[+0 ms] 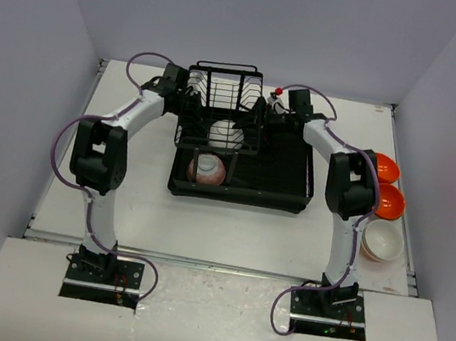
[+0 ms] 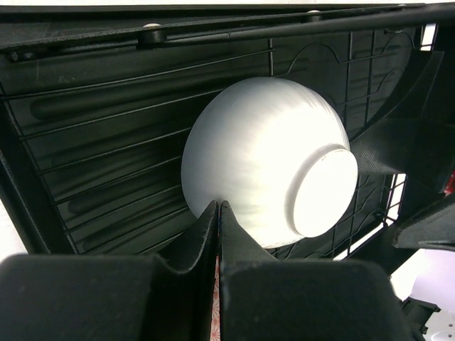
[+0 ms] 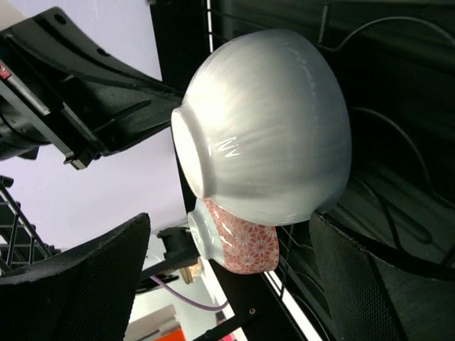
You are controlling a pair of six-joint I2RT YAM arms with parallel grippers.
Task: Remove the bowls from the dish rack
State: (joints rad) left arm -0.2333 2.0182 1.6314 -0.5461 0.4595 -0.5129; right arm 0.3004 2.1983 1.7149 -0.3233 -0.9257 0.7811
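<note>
The white bowl (image 3: 277,121) lies on its side just ahead of your right hand (image 3: 229,227), which is apart; the left hand (image 2: 218,209) is together.

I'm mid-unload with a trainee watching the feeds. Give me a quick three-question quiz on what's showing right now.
1. True or false: the right gripper has its jaws open on either side of the glossy white round bowl in the black wire dish rack.
2. How many unloaded bowls sit on the white table to the rack's right? A) two B) three C) five
3. Fill in: the small patterned bowl beside that white one is ___-and-white.
Key: 1 true. 2 B: two orange bowls, one cream bowl. 3 pink.
</note>
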